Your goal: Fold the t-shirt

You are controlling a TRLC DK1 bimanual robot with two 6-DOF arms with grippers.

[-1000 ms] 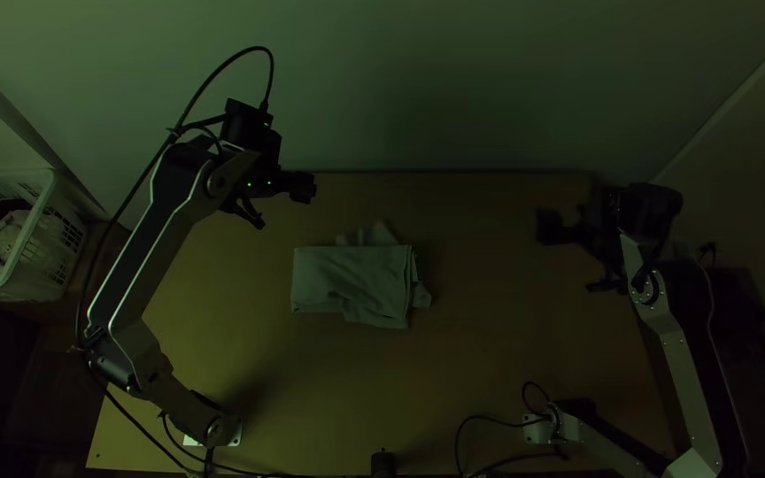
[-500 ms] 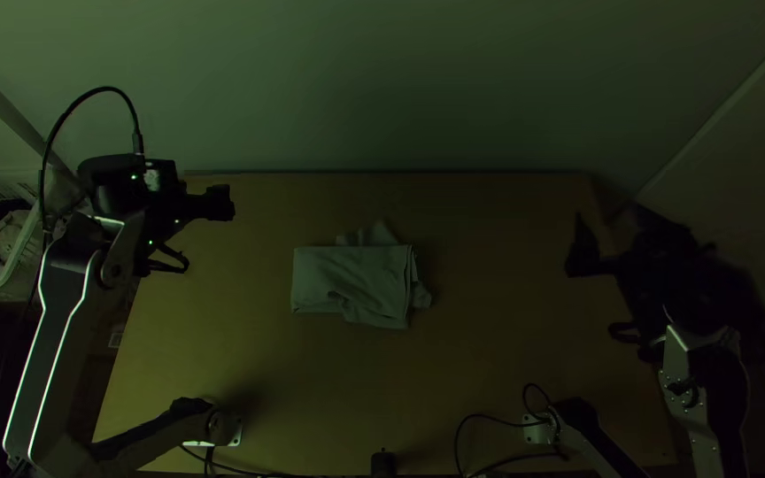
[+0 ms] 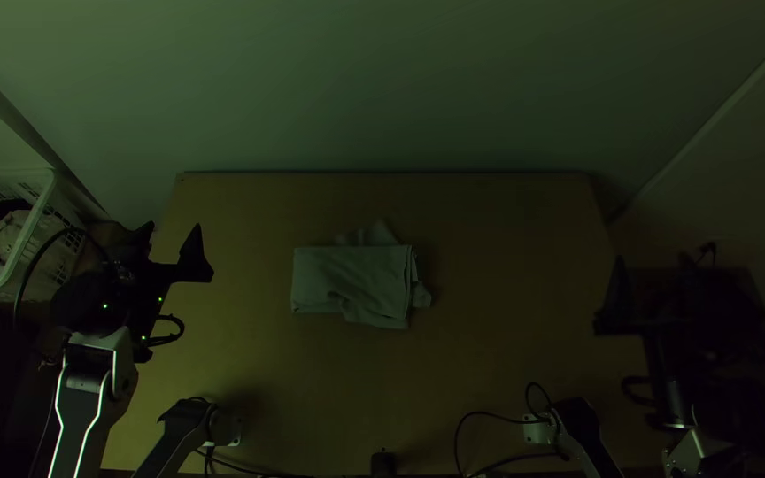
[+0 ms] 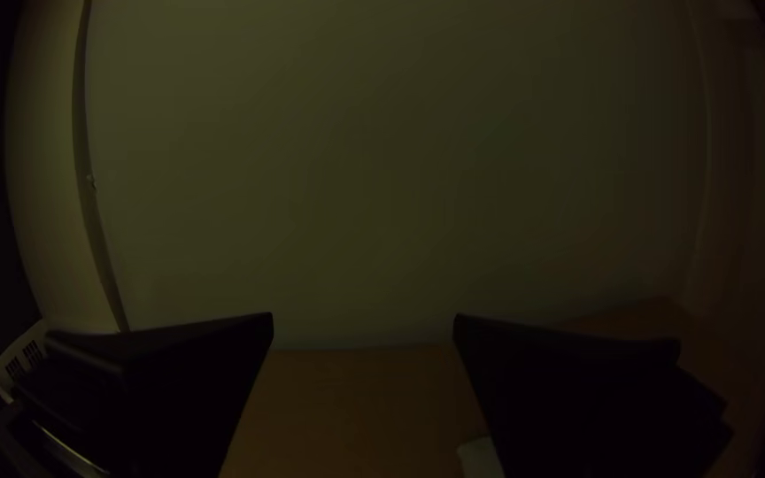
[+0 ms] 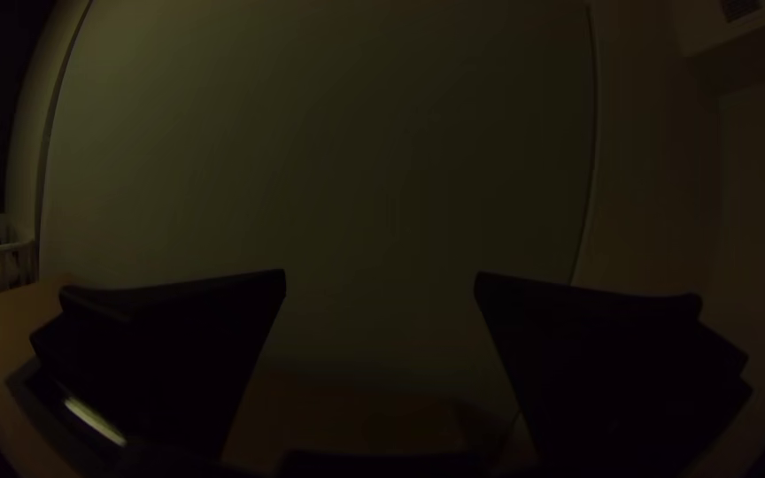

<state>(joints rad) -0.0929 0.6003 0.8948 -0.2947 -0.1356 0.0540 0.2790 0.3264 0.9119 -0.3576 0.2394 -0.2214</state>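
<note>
Left gripper (image 3: 172, 234), fingers parted, well apart from folded t-shirt (image 3: 351, 276).

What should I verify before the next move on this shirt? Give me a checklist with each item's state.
1. Shirt lying on the table, away from its edges: ok.
2. Left hand open and holding nothing: ok.
3. Right hand open and holding nothing: ok.
4. Both hands off the shirt: ok, one toward each side of the table.
5. Outline neat: not ok, a corner pokes out on the far side and a bunched bit past the right end.
6. Layers underneath lying flat: cannot tell, the top layer hides them.
</note>
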